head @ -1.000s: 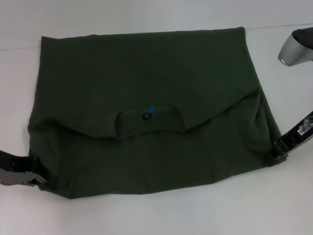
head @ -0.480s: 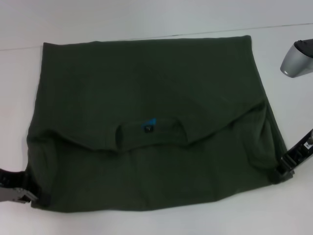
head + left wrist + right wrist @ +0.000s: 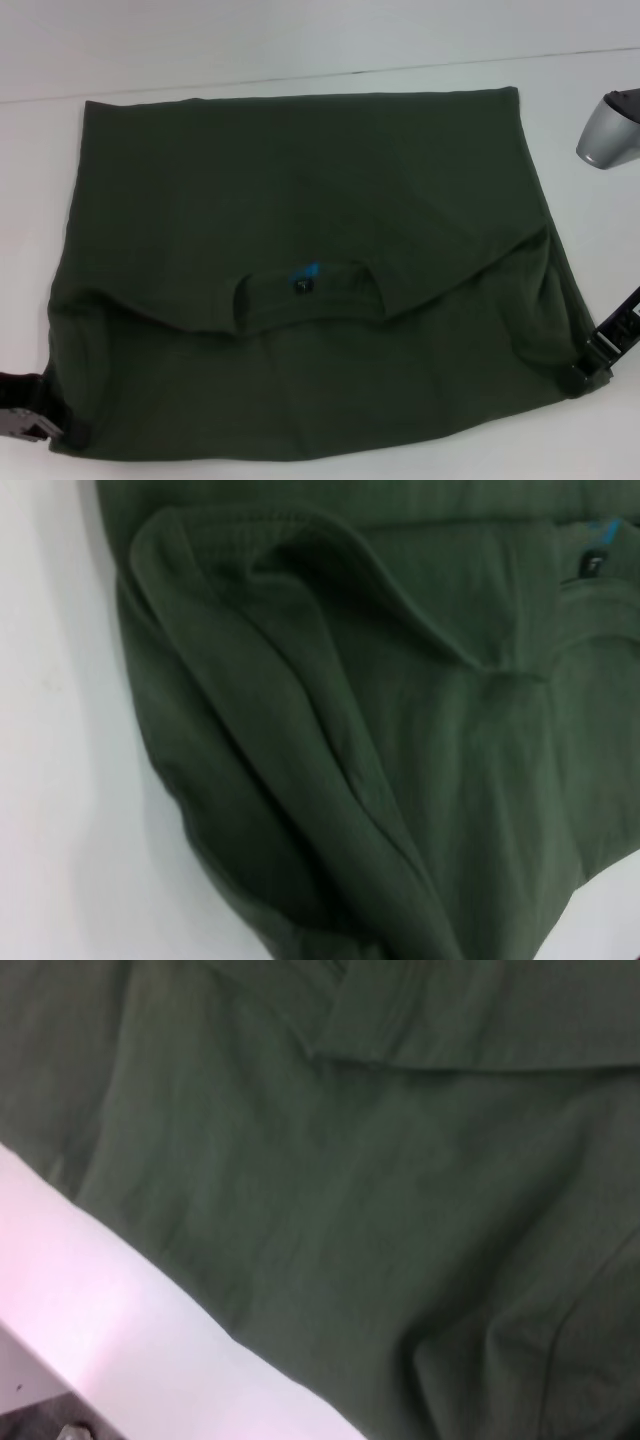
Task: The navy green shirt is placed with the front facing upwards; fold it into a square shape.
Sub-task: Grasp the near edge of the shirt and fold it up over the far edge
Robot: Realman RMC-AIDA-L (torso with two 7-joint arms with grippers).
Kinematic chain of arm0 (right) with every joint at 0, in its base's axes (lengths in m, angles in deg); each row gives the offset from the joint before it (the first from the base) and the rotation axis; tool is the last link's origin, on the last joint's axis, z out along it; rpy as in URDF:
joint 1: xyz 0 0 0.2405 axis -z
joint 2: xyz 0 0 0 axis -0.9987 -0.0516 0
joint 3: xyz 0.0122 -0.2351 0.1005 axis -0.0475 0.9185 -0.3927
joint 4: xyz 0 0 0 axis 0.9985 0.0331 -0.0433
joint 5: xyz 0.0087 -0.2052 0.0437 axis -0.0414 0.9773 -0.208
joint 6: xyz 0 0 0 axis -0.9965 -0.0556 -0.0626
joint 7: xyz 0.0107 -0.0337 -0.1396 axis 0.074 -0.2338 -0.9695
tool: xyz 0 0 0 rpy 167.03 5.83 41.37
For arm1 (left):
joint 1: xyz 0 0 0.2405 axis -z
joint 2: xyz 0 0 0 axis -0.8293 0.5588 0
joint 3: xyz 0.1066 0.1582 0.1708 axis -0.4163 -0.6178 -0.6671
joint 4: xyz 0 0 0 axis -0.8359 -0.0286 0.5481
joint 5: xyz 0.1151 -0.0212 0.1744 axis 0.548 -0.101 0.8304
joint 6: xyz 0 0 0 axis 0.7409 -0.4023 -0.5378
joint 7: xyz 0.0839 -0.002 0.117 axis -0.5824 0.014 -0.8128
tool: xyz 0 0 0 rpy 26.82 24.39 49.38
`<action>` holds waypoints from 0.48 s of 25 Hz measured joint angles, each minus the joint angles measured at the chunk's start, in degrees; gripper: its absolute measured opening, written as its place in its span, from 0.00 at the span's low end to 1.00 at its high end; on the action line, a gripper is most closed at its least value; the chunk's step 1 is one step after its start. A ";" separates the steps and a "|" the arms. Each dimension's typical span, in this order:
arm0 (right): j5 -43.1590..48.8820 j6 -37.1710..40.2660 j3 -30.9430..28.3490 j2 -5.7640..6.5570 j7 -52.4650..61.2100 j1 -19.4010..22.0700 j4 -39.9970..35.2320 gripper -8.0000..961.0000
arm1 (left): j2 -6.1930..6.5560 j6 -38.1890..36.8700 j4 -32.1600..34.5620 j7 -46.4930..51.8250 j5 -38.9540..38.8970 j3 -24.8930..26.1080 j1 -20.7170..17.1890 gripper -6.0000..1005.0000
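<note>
Two claws were on the shirt's near corners: left claw point(image 3: 50, 425) at the near-left corner, right claw point(image 3: 580, 375) at the near-right corner, each apparently pinching fabric, though the fingertips were buried in cloth and I couldn't tell for sure whether they were pressed together. Wrist views showed only cloth, no fingers. The navy green shirt point(image 3: 300, 240) lay across the middle of the white bench point(image 3: 300, 40), plain side up, with the top part folded toward the robot so the ribbed collar point(image 3: 310, 290) and blue neck label point(image 3: 303, 272) sat mid-garment. The fold line sagged in a curve rather than running straight, and both sleeve areas bunched near the claws; the left wrist view showed a thick rolled ridge of fabric point(image 3: 300, 780). Risks, as I judged them: uneven pull between the arms would skew the fold; a thin pinch could slip a layer and leave the under-layer behind; the bunched sleeves could get trapped inside and make a lumpy, non-square result. The near hem ran close to the bench's near side, so little room there. Open bench lay beyond the far hem and to the left. A grey part of my right arm sat at the far right, just clear of the shirt.
</note>
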 joint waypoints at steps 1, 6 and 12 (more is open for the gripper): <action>-0.14 0.57 -0.16 0.21 -0.53 -0.23 -0.02 0.07 | 0.11 -1.04 0.80 -0.14 -0.01 0.30 0.00 0.03; -6.21 1.45 -0.49 3.56 -0.81 -1.04 0.15 0.07 | 0.69 -6.70 5.98 -0.53 -0.68 2.48 0.48 0.03; -17.99 1.51 -0.43 8.85 2.04 -1.15 0.20 0.07 | 2.34 -9.67 10.43 0.00 -0.74 6.14 1.73 0.03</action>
